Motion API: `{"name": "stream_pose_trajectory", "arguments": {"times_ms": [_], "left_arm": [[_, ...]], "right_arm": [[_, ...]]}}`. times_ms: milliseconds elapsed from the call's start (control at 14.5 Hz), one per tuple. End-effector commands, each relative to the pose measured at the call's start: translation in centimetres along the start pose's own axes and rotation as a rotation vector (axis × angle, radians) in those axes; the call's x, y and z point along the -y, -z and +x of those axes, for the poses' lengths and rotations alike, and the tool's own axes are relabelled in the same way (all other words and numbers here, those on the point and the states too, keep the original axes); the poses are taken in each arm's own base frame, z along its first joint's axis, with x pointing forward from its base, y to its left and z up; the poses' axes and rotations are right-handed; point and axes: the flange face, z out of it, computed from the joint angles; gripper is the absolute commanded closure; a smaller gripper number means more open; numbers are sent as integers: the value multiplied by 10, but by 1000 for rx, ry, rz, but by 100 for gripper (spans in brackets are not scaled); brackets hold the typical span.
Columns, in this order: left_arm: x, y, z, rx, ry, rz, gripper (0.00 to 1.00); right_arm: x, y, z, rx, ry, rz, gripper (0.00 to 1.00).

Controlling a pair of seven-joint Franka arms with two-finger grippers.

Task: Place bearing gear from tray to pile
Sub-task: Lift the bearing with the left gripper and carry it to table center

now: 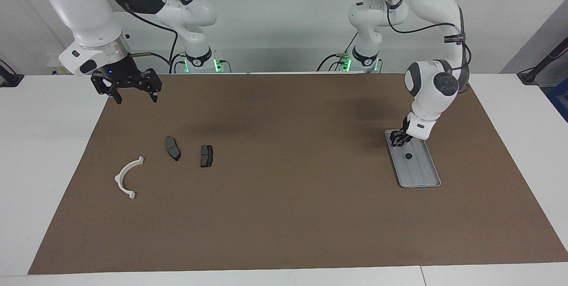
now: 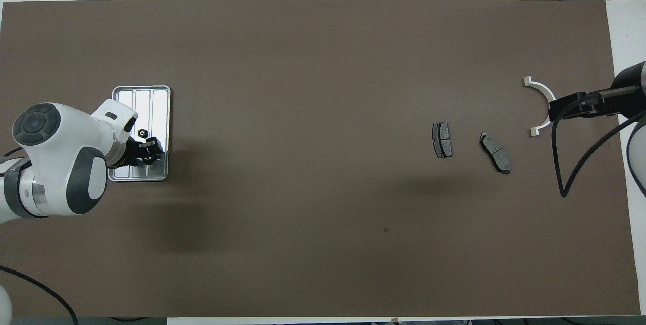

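The silver tray lies at the left arm's end of the table. A small dark bearing gear rests on it, loose. My left gripper hangs low over the tray's end nearer the robots, just short of the gear and apart from it. The pile lies at the right arm's end: a white half-ring bracket and two dark pads. My right gripper waits open and empty in the air, over the mat's edge by the pile.
A brown mat covers most of the white table. The right arm's black cable loops over the mat near the bracket in the overhead view.
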Motion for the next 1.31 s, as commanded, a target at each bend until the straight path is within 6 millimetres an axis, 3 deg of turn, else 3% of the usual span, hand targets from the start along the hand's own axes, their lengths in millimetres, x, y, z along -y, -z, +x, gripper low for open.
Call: {"name": "stream_pose_trajectory", "arguments": {"times_ms": [0, 138, 346, 553, 899, 1037, 1175, 1244], "left_arm": [[2, -5, -5, 11, -12, 4, 78], [1, -3, -4, 13, -13, 4, 97], [-12, 23, 11, 2, -10, 1, 99], [-76, 71, 15, -22, 54, -9, 98], [-202, 102, -9, -76, 214, -78, 98], [-255, 98, -15, -56, 246, -73, 98], [-317, 68, -20, -41, 304, -59, 98], [-324, 61, -18, -47, 323, -70, 98]], "right_arm": [[-1, 1, -9, -18, 15, 20, 0], [-1, 1, -9, -20, 15, 21, 0], [-1, 0, -9, -18, 15, 21, 0], [-1, 0, -9, -18, 15, 21, 0], [-1, 0, -9, -18, 15, 21, 0], [-1, 0, -9, -18, 15, 21, 0], [-1, 0, -9, -18, 16, 21, 0], [-2, 0, -9, -18, 17, 21, 0]]}}
